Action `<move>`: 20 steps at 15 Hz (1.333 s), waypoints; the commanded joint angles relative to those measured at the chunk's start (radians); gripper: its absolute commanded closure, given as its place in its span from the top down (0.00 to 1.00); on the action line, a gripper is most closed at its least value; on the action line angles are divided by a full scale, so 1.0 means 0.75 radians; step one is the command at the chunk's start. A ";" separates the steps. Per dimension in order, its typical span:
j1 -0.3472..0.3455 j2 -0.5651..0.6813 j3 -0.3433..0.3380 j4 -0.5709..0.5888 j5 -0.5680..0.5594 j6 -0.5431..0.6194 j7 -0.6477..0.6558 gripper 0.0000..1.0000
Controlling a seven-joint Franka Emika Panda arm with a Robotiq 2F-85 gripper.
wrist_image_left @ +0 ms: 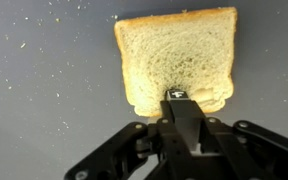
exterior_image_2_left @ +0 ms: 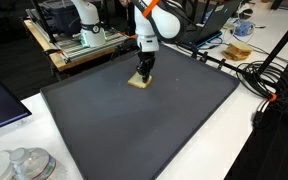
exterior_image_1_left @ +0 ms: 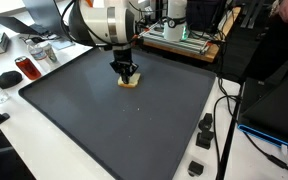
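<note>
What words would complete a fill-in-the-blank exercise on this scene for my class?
1. The gripper touches the edge of a slice of ____.
2. The slice lies flat on a dark ____ mat.
3. The mat rests on a ____ table.
Missing words: bread; grey; white.

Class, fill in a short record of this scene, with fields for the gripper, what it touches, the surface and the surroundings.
gripper: fingers slightly apart, tip at the bread's near edge; a pinch cannot be told
bread slice: one, lying flat on the mat
mat: dark grey, dotted with light specks
surroundings: black cables beside the mat
</note>
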 commanded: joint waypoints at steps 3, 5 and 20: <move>0.032 0.116 -0.038 0.068 -0.041 -0.002 -0.044 0.06; 0.034 0.118 -0.036 0.071 -0.040 0.004 -0.046 0.06; 0.081 -0.092 -0.059 0.016 0.171 0.053 -0.068 0.06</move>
